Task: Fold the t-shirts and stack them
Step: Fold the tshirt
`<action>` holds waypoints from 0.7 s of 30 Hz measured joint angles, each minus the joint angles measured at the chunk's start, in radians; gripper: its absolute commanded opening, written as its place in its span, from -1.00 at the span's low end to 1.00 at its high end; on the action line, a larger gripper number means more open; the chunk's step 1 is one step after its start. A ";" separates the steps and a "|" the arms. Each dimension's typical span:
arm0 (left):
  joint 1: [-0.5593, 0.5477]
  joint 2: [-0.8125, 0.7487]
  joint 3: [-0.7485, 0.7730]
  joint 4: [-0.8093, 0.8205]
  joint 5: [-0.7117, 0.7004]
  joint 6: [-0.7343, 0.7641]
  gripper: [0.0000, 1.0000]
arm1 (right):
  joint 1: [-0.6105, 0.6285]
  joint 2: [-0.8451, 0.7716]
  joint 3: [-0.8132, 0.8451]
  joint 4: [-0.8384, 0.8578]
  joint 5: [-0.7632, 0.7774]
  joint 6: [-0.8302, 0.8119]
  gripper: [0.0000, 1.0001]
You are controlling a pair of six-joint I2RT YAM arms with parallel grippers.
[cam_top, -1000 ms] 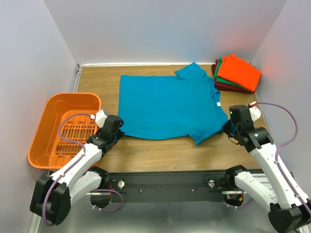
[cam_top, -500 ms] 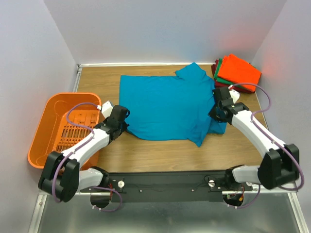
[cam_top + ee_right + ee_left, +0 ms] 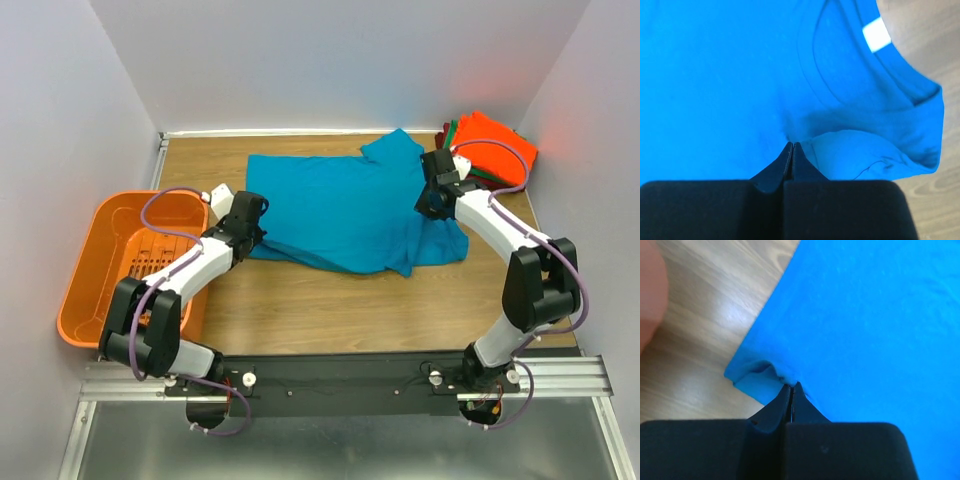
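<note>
One teal-blue t-shirt [image 3: 340, 205] is lying spread on the table [image 3: 330, 300], its front edge rumpling. Two grippers are working it, both clamped shut. The left gripper [image 3: 791, 387] is pinching the hem corner and the right gripper [image 3: 791, 146] is pinching cloth below the one white neck label [image 3: 876, 34]. One stack of three folded t-shirts [image 3: 497, 148], orange topmost, is sitting at the far right corner. One orange basket [image 3: 90, 250] is standing at left.
</note>
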 measured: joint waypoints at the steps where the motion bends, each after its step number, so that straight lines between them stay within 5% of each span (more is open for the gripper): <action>1: 0.010 0.011 0.006 0.003 0.000 0.005 -1.00 | -0.005 0.013 0.017 0.003 0.000 -0.007 -0.99; 21: 0.063 0.134 0.071 0.048 0.003 0.021 -1.00 | -0.180 0.058 0.097 0.045 -0.068 -0.071 -0.99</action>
